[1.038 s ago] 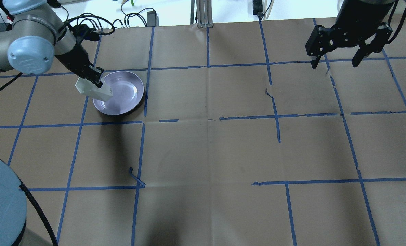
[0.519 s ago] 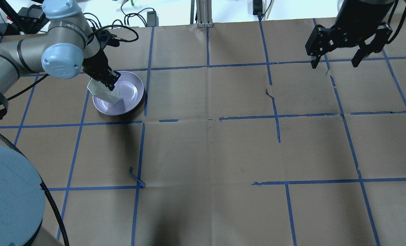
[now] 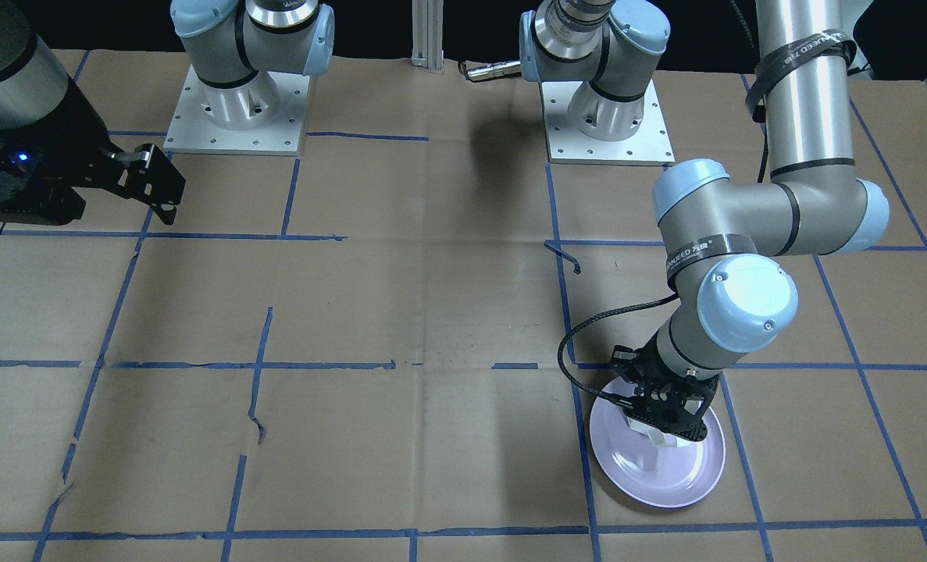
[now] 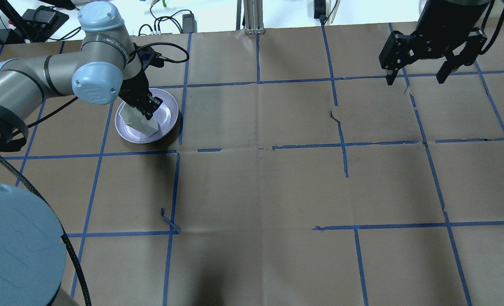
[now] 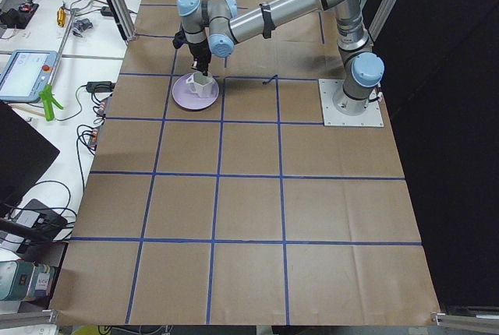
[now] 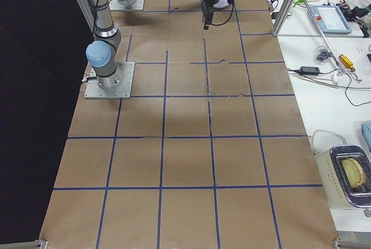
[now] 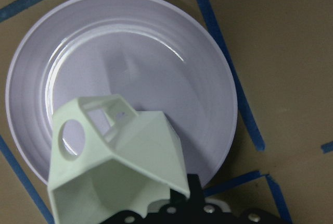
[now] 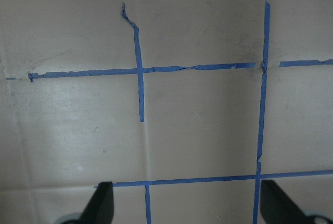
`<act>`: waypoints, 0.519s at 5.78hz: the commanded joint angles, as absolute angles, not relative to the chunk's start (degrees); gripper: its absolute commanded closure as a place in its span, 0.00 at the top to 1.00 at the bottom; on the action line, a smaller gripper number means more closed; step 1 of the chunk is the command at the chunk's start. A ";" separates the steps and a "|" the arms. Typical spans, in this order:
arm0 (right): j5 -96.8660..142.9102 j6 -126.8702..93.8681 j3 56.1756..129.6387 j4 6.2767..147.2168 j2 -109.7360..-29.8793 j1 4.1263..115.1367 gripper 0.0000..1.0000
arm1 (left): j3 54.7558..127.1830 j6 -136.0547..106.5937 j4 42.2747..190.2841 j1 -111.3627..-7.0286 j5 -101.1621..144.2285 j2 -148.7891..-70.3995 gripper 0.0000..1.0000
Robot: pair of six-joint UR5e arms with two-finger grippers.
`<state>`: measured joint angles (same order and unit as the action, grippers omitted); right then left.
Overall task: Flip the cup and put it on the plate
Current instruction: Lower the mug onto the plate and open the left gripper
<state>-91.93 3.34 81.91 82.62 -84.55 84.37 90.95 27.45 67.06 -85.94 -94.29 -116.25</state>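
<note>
The left gripper (image 4: 145, 106) has its fingers closed on the faceted white mug (image 4: 138, 123), which is tilted over the lavender plate (image 4: 170, 111). The wrist view shows the mug's angular handle (image 7: 79, 117) toward the plate centre; the overhead view hides it. Mug-to-plate contact is unclear, possibly touching. The right gripper (image 4: 415, 79) has its fingers spread wide over the taped surface (image 8: 197, 125), well apart from the plate.

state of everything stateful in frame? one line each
cup: held at its rim by the left end effector, mouth toward the wrist camera, base toward the plate; contact with the plate unclear
plate: flat on the table, right way up, under the cup
left end effector: shut on the cup, above the plate
right end effector: open, holding nothing, hovering above the table's far right
</note>
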 commanded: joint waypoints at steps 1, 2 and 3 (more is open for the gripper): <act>-91.93 3.34 81.91 82.62 -84.55 84.38 1.00 | 90.97 26.99 67.06 -86.04 -94.05 -116.02 0.95; -91.93 3.34 81.91 82.62 -84.55 84.38 1.00 | 90.88 25.68 67.06 -86.22 -94.04 -115.75 0.95; -91.93 3.34 81.91 82.62 -84.55 84.38 1.00 | 89.57 17.83 67.93 -86.83 -94.04 -114.10 0.95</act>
<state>-91.93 3.34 81.92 82.62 -84.55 84.38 90.43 23.20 67.36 -86.40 -94.06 -115.23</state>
